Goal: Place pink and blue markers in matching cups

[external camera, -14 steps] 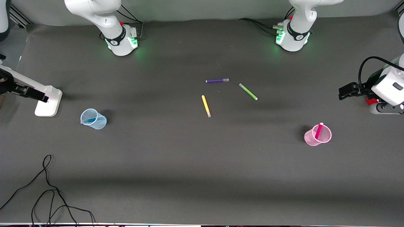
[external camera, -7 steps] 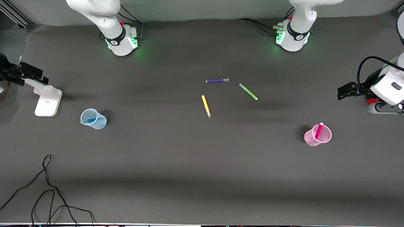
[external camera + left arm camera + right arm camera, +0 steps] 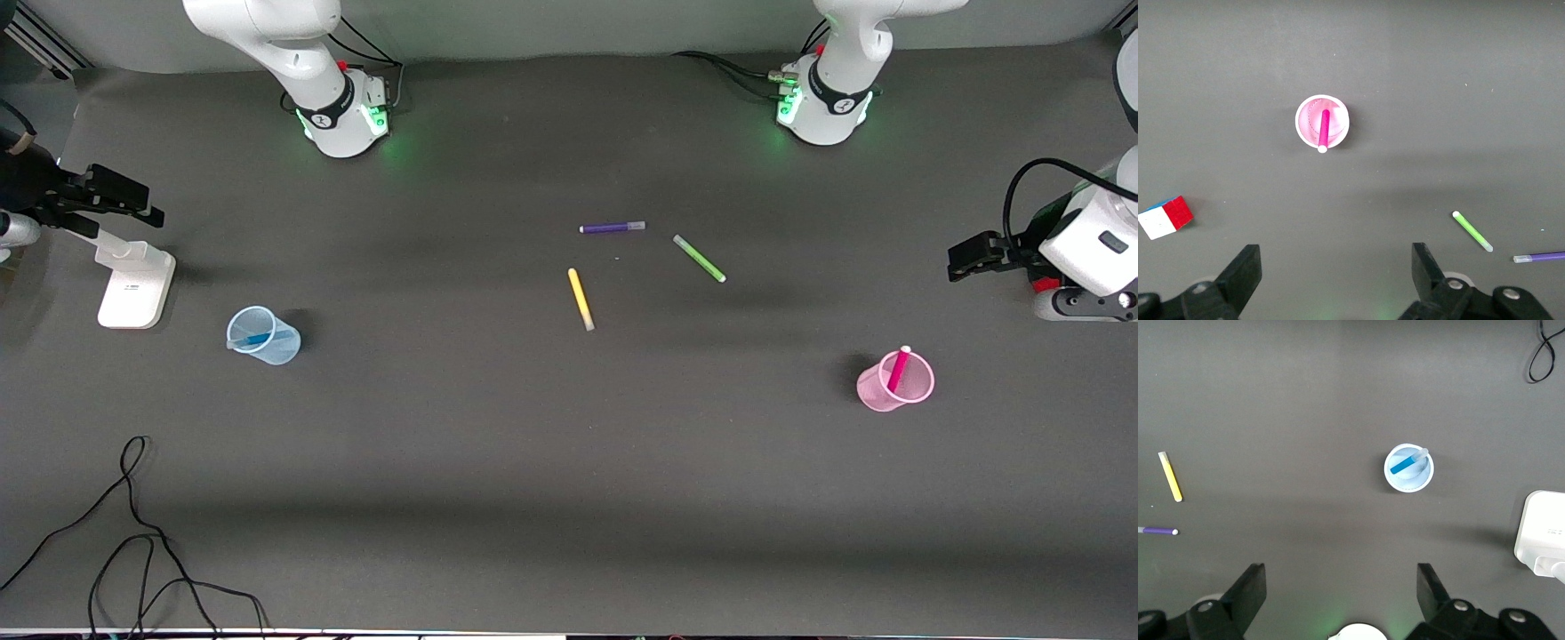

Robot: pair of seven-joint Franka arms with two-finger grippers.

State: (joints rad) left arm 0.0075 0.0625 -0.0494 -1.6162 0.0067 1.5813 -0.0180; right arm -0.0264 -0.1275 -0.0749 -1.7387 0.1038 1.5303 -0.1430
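The pale pink cup (image 3: 895, 384) stands upright toward the left arm's end of the table, with the pink marker (image 3: 898, 366) leaning in it. Both show in the left wrist view: cup (image 3: 1338, 117), marker (image 3: 1324, 129). The pale blue cup (image 3: 265, 336) stands toward the right arm's end and holds the blue marker (image 3: 254, 340); in the right wrist view the cup (image 3: 1409, 477) and marker (image 3: 1407, 463) show from above. My left gripper (image 3: 1336, 267) is open and empty, high up at the table's end (image 3: 969, 256). My right gripper (image 3: 1341, 590) is open and empty, high over the other end (image 3: 124, 197).
A yellow marker (image 3: 581, 300), a light-green marker (image 3: 699, 259) and a purple marker (image 3: 612, 228) lie mid-table. A white stand (image 3: 135, 283) sits beside the blue cup. A black cable (image 3: 133, 542) lies at the near edge. A colour cube (image 3: 1166, 217) lies near the pink cup.
My right gripper has swung up and away from the white stand, toward the bases' side. My left gripper has stayed almost still. Cups and markers have not moved.
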